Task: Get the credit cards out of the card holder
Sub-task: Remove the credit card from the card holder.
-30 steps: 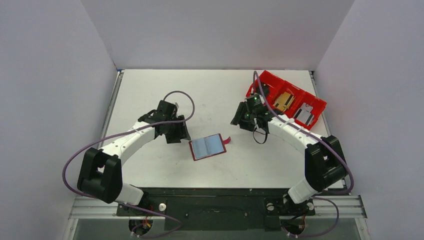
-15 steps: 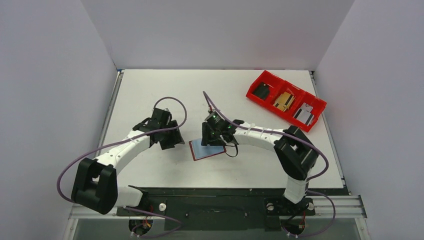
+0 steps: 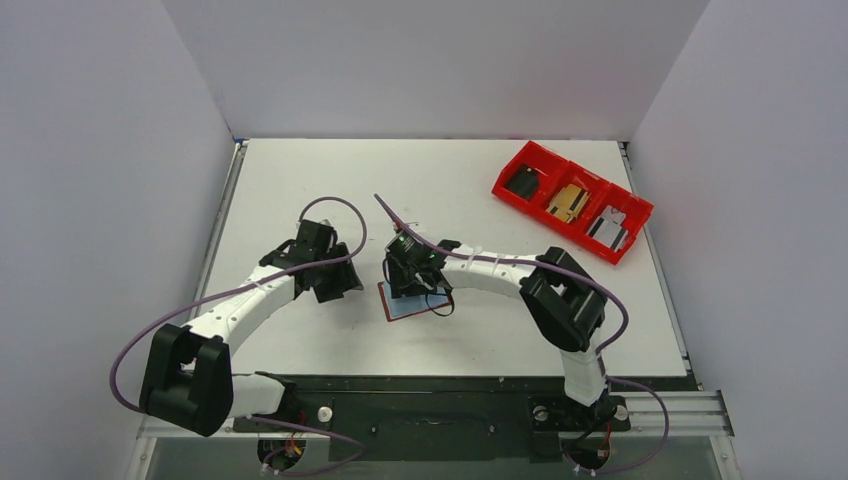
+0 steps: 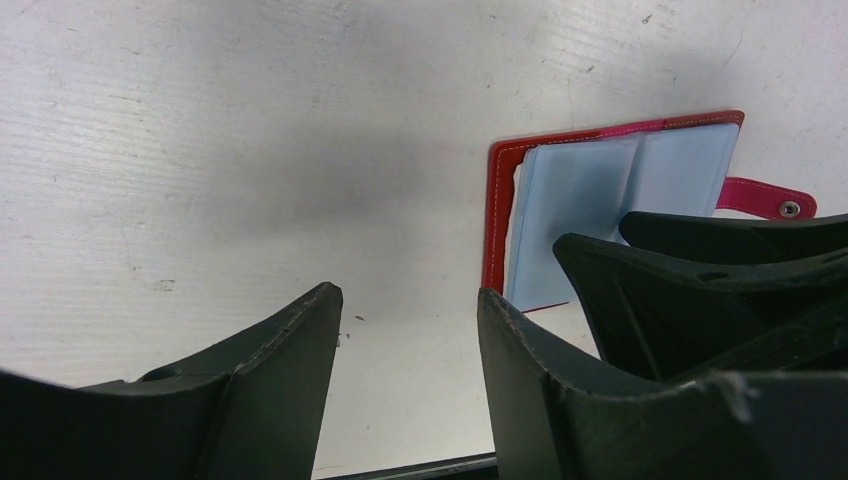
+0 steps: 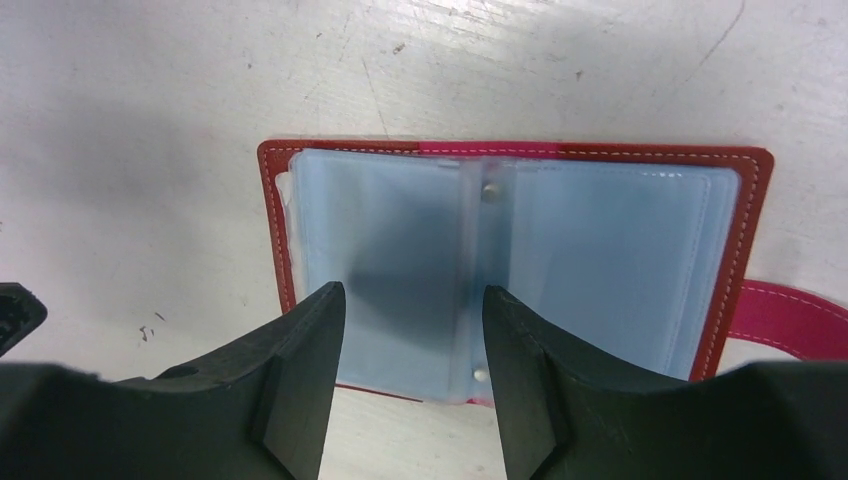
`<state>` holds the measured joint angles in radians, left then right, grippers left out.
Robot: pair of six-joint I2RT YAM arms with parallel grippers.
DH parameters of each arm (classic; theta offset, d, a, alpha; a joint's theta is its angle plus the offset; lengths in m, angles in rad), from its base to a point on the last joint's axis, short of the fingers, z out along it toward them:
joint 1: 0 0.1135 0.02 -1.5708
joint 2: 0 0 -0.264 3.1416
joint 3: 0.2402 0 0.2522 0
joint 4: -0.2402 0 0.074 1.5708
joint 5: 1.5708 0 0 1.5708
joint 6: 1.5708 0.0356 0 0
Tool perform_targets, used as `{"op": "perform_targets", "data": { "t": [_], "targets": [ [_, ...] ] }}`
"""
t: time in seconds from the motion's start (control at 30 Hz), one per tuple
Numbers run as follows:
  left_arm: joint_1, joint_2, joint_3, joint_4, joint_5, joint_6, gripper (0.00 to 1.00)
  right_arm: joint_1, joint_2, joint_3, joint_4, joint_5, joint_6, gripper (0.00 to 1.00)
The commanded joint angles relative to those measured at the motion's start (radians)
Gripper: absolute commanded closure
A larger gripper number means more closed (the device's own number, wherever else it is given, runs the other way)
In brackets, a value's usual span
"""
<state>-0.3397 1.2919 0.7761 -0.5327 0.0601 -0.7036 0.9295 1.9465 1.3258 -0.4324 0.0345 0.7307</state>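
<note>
White bench (image 3: 300, 180) looks slick, so the empty, part-open right tool (image 5: 410, 300) could just skid the holder (image 5: 600, 260) below it sideways.

Right tool (image 5: 412, 300) blocks the way onto card holder (image 5: 600, 240).
</note>
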Motion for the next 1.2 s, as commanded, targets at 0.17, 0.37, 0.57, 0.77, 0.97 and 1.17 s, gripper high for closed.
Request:
{"op": "perform_targets", "data": {
  "t": [0.17,0.37,0.57,0.77,0.97,1.17],
  "targets": [
    [0.008,-0.013,-0.006,0.057,0.031,-0.009,0.50,0.035,0.066,0.063,-0.048,0.046,-0.037,0.50],
    [0.008,0.002,-0.009,0.081,0.057,-0.006,0.50,0.023,0.066,0.018,-0.021,0.010,-0.021,0.62],
    [0.005,0.037,-0.014,0.114,0.111,-0.006,0.50,-0.023,0.055,-0.083,0.097,-0.131,0.022,0.85],
    [-0.015,0.073,-0.011,0.159,0.163,-0.018,0.50,-0.074,0.056,-0.159,0.221,-0.241,0.070,0.96],
    [-0.027,0.117,0.009,0.186,0.194,-0.032,0.51,-0.109,0.042,-0.215,0.281,-0.282,0.086,0.88],
    [-0.007,0.088,0.011,0.134,0.072,-0.064,0.51,-0.075,-0.026,-0.181,0.205,-0.171,0.042,0.64]
  ]
}}
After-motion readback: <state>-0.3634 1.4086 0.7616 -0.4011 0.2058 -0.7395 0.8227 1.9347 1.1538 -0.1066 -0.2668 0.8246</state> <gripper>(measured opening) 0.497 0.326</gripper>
